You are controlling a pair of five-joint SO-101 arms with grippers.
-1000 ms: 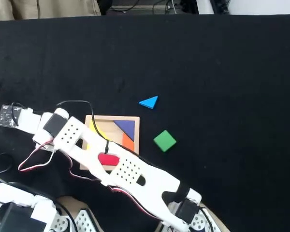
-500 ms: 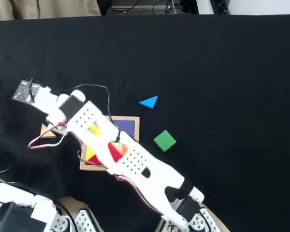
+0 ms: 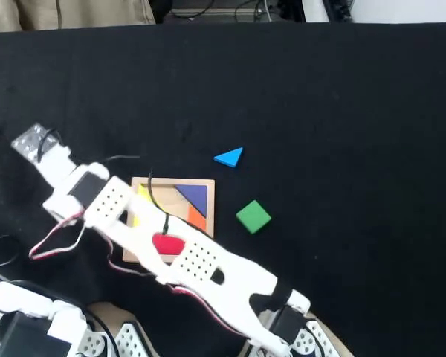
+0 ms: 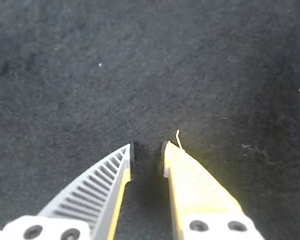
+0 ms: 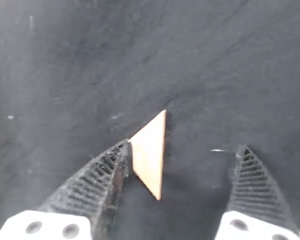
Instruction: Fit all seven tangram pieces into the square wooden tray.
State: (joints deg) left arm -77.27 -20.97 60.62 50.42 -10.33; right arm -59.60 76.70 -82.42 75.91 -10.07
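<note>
Right gripper [image 5: 184, 147]: spread wide, clamped on nothing. Tan wooden triangle [image 5: 150, 155] flat on the worktop [image 5: 65, 60] between the fingers, touching one, well clear of the other.

Against half a second ago: forearm swung back toward the arm bases, now covering the spot left of the tray where that triangle lay exposed in the high view; more of the tray's contents uncovered.

Right arm [image 3: 201, 260]: stretched low and diagonal from its base at the near edge, across the near left part of the square wooden tray [image 3: 175, 181], wrist ending left of the tray.

In the tray:
- yellow piece [image 3: 143, 195]
- dark blue triangle [image 3: 194, 196]
- orange piece [image 3: 198, 219]
- red piece [image 3: 166, 244], partly covered by the arm

Outside the tray, on its right:
- blue triangle [image 3: 230, 157], beyond the far right corner
- green square [image 3: 253, 216], near the right edge

Left gripper [image 4: 148, 146]: parted by a narrow gap, empty, over bare black worktop.
</note>
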